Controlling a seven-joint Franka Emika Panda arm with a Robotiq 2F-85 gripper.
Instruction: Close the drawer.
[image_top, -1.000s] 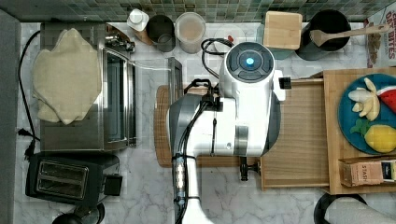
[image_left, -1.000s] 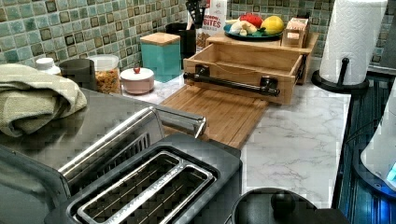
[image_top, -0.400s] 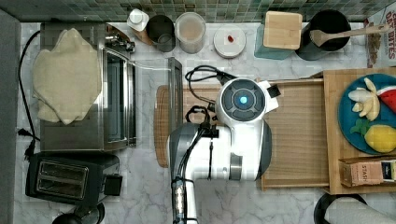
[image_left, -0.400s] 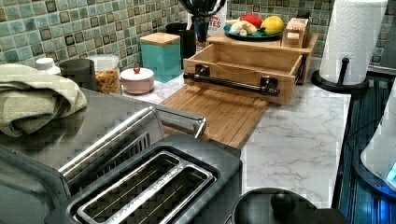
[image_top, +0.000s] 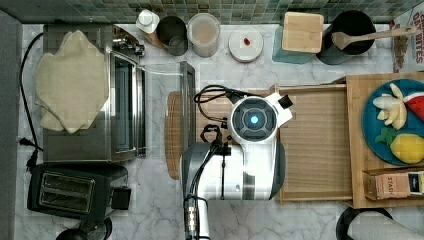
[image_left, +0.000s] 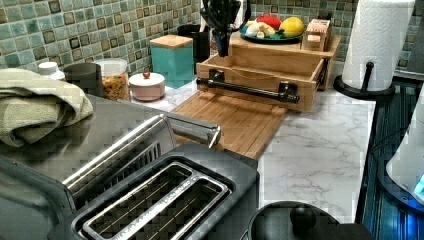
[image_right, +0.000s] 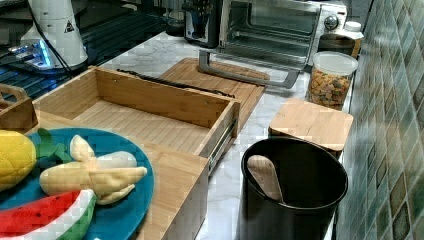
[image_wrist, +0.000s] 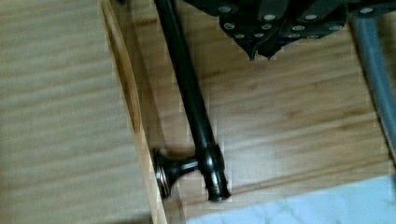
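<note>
Presently the drawer (image_left: 260, 67) is seen pulled well out from under the wooden stand, over the cutting board (image_left: 235, 120). The approach step appears to be in hand: the gripper (image_left: 221, 45) hangs above the black handle bar (image_left: 247, 88). Its jaws are all but closed. Next, descent outside the handle and a push inward are called for.

Lighting's pretty even and soft on my counter, no hard shadows anywhere. Top view is bright, with the marble countertop (image_top: 320, 220) close to washed out. There's glare on the toaster oven (image_left: 120, 150) top in the left view, and the whole thing looks blocky. My wrist view is the worst: mushy, smeared wood grain, though the drawer's handle (image_wrist: 196, 121) catches a thin highlight. Right view is dimmer toward the back
</note>
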